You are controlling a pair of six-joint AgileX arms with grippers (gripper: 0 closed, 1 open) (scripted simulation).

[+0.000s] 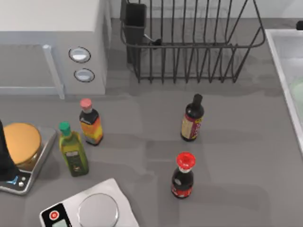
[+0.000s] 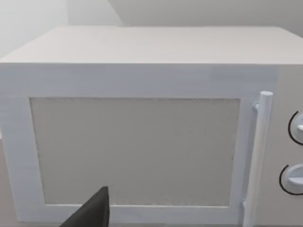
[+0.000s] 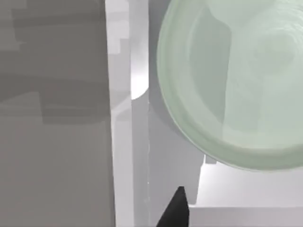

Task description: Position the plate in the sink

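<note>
The pale mint-green plate (image 3: 227, 80) lies inside the light grey sink (image 3: 122, 118), close to the sink's raised rim. In the top view the sink (image 1: 280, 52) runs along the table's right edge, and a sliver of the plate (image 1: 298, 97) shows in it at the frame's border. A dark part of my right gripper (image 3: 175, 213) hangs over the sink's inner wall, apart from the plate's edge. My left gripper (image 2: 94, 213) is parked at the table's left, facing the white microwave (image 2: 142, 142).
A black wire dish rack (image 1: 189, 42) stands at the back. Three bottles (image 1: 191, 118) (image 1: 183, 174) (image 1: 90, 122) and a green oil bottle (image 1: 72, 149) stand mid-table. Two scales (image 1: 97, 208) (image 1: 21, 182) sit front left, one bearing a round bread (image 1: 21, 142).
</note>
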